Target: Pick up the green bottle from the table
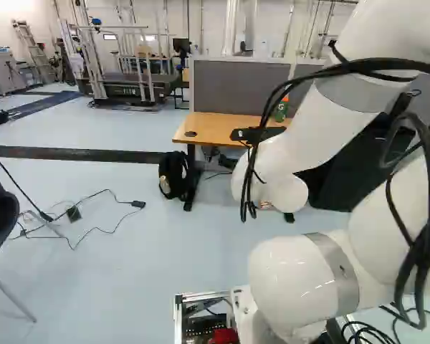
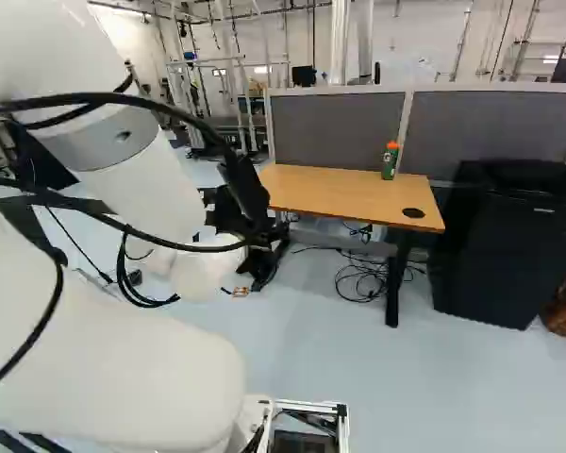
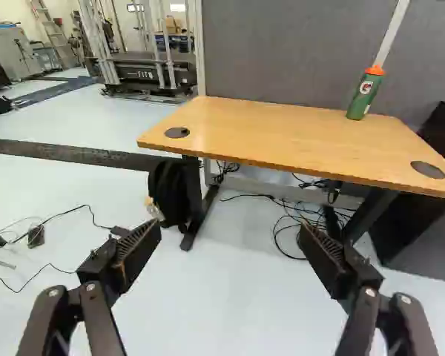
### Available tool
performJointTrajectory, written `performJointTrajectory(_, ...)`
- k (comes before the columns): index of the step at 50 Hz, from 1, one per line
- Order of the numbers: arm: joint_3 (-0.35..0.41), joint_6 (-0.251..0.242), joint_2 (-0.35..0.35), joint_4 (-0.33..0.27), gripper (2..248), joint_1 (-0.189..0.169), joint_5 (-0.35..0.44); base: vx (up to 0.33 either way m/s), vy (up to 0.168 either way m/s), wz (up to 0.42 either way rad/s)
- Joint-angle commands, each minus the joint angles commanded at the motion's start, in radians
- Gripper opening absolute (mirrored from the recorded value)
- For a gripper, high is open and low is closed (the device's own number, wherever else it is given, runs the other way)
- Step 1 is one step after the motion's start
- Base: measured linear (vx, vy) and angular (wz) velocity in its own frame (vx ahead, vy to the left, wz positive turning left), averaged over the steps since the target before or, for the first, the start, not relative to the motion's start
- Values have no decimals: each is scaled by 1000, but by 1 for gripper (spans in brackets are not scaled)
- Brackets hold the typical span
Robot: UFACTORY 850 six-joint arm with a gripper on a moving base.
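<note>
Your gripper [image 2: 257, 233] is spread wide and holds nothing. The bottle [image 3: 362, 96] stands upright on the desk [image 3: 282, 137] at your gripper's one o'clock, well apart from it and near the panel [image 3: 282, 55]. A bag [image 3: 169, 193] sits low at eleven o'clock, beside a desk leg [image 3: 199, 215].

Lettering (pale) on bottle [image 3: 365, 92], treadmill [image 1: 123, 89]

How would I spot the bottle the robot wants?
Find the tall grey divider and the wooden table standing before it. At the table's back edge, close to the divider, stands a green bottle. Its bright orange cap sets it apart from the flat, dark round disc on the same tabletop.
</note>
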Motion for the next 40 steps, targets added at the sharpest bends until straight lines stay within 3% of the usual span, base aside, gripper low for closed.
performJointTrajectory(40,0,0,0,0,247,0,0,0,0,0)
